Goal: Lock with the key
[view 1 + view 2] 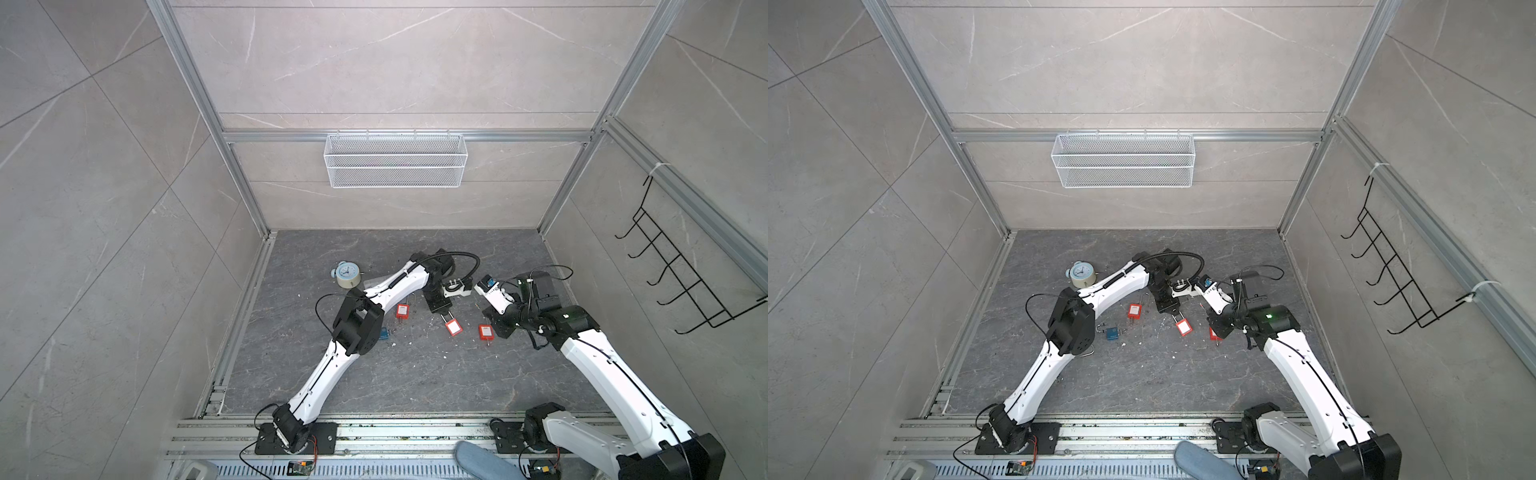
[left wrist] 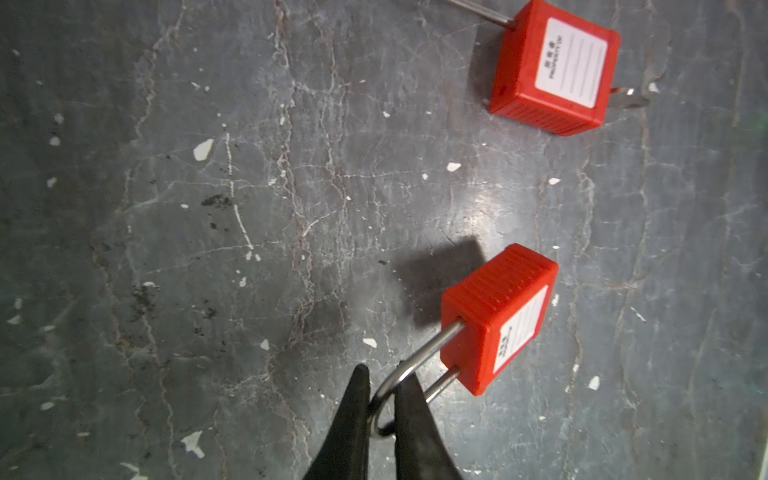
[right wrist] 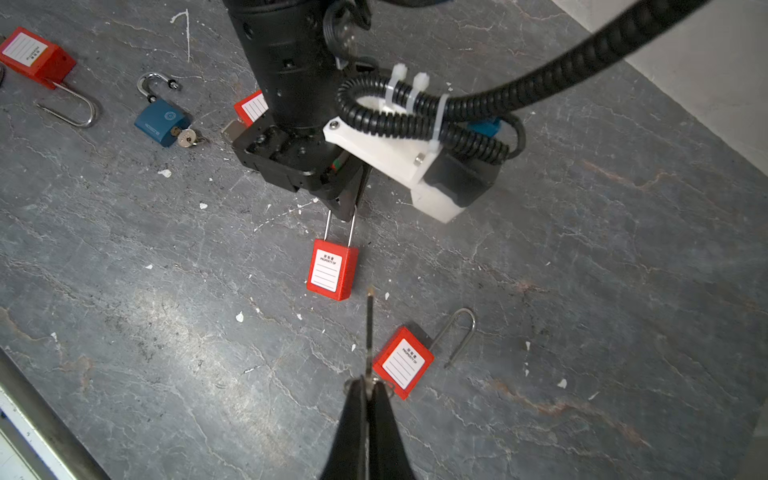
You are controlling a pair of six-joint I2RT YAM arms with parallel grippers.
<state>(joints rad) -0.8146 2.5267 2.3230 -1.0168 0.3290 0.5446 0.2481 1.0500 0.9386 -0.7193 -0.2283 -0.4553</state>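
Holding lock (image 2: 498, 316) by shackle (image 2: 419, 353) in left gripper (image 2: 385, 376), key (image 3: 369, 328) in right gripper (image 3: 368, 380).

Left wrist view: jaws set narrow, closed around the shackle bend. Red body just beyond the fingertips, tilted, with shadow thrown on table (image 2: 249, 208) beside it. Second lock (image 2: 552, 70) farther beyond the jaws, lying flat, well apart. Right wrist view: jaws pressed together on the key head, blade pointing straight out past the fingertips. Tip near the lock base and apart from it in this view. Second lock just beside the jaws, shackle open. Blue lock (image 3: 162, 122) well beyond, past the left gripper. In both top views: jaws of both grippers near each other. Lock just ahead of left fingertips, clock (image 1: 345, 272) well apart.
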